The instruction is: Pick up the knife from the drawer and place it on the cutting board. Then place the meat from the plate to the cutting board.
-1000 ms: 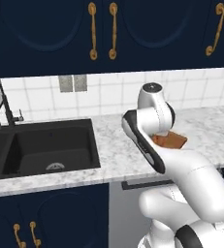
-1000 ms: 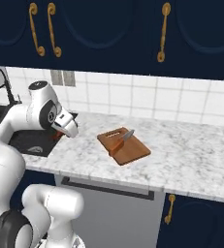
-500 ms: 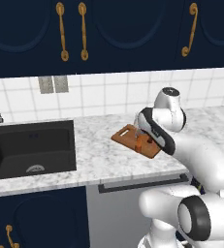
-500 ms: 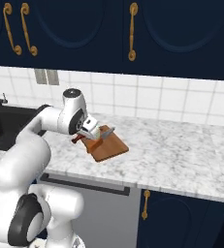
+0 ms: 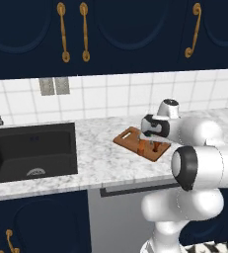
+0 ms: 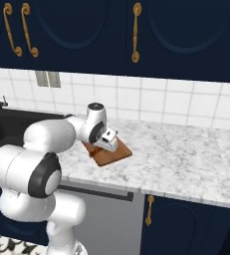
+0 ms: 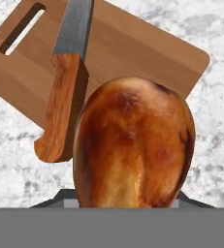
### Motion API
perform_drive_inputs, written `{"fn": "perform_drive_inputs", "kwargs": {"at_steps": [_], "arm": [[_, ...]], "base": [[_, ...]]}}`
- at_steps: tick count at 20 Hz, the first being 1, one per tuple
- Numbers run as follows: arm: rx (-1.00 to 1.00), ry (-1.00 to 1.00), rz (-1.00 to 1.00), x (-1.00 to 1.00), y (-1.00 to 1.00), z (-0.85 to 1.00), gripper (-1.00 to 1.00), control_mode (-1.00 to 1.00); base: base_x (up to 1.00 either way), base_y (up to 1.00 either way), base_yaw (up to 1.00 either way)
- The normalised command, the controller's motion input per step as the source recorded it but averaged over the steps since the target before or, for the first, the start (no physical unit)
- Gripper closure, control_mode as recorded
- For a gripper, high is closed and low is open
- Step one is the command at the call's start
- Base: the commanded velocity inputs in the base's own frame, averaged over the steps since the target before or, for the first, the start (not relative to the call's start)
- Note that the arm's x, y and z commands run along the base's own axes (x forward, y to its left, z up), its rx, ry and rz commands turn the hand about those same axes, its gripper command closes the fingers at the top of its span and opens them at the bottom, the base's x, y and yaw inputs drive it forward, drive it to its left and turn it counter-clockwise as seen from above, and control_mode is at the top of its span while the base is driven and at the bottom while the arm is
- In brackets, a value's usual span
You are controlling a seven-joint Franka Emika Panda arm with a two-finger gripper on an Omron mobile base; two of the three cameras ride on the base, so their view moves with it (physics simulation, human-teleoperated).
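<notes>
Meat (image 7: 135, 145) sits right in your pincer (image 5: 149, 147), clamped between the two sides with its rounded end pointing away from the hand, so in the hand view it bulges up from the bottom edge and covers the fingertips. You are holding it above the cutting board (image 7: 133, 53), clear of the wood as far as the side views let you judge.

Look at the left base view: the pincer hangs over the middle of the cutting board (image 5: 135, 142), which lies on the worktop (image 5: 100, 155) to the right of the black sink (image 5: 29, 150) and partway back from the front edge. In the right base view the hand (image 6: 108, 139) covers the back part of the board (image 6: 111, 155).

Your knife (image 7: 62, 92) lies flat on the board, just beside the meat on its left in the hand view, blade toward the board's far long edge and the wooden handle overhanging the board's near edge onto the marble.
</notes>
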Motion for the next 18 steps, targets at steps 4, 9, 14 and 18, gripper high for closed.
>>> {"fn": "perform_drive_inputs", "kwargs": {"at_steps": [4, 9, 14, 18], "arm": [[0.0, 0.0, 0.05, 0.17, -0.31, -0.52, 1.0, -1.0], [0.0, 0.0, 0.02, 0.21, -0.15, -0.27, 1.0, -1.0], [0.0, 0.0, 0.0, 0.51, 0.0, -0.13, 1.0, -1.0], [0.0, 0.0, 0.01, 0.48, 0.0, -0.2, 1.0, -1.0]], "base": [[0.0, 0.0, 0.0], [0.0, 0.0, 0.0], [0.0, 0.0, 0.0], [0.0, 0.0, 0.0]]}}
